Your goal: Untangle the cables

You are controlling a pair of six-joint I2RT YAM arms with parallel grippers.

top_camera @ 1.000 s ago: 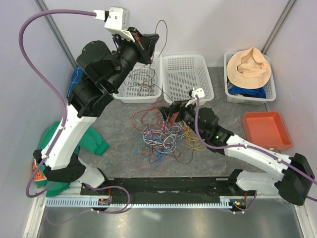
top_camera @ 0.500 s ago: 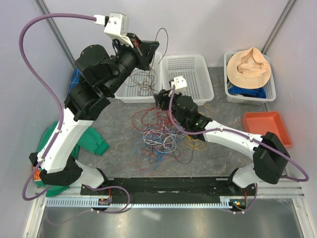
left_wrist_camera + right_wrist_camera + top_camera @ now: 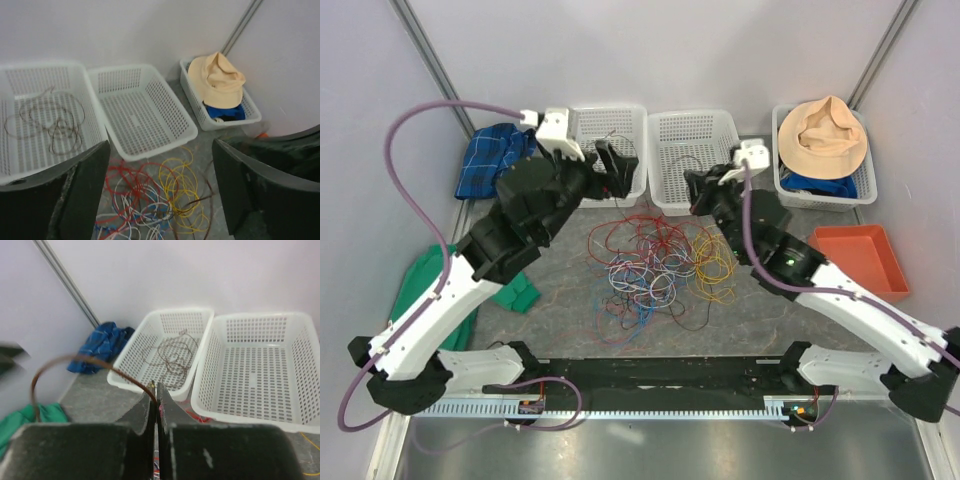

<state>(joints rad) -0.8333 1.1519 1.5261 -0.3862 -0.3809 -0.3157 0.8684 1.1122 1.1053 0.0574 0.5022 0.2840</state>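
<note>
The cables point(image 3: 655, 258) lie in a loose tangle of red, yellow, white, blue and dark strands on the grey table. My left gripper point(image 3: 613, 166) hangs open at the left basket's point(image 3: 582, 122) right front corner, with nothing between its fingers point(image 3: 75, 192); under them I see the red and yellow loops point(image 3: 175, 187). A few brown cables point(image 3: 47, 122) lie inside that basket. My right gripper point(image 3: 155, 388) is shut on a dark brown cable point(image 3: 75, 360) that arcs off to the left. It sits at the middle basket's point(image 3: 698, 125) front edge.
A third basket point(image 3: 865, 185) at the back right holds a tan hat point(image 3: 825, 135). An orange tray point(image 3: 858, 262) lies at the right. A blue cloth point(image 3: 490, 160) and a green cloth point(image 3: 510, 290) lie at the left. A black rail point(image 3: 650, 372) runs along the front.
The left arm came down from high above the left basket and its gripper opened, leaving the brown cable in the basket. The right gripper shut on a dark brown cable and drew back toward the middle basket.
</note>
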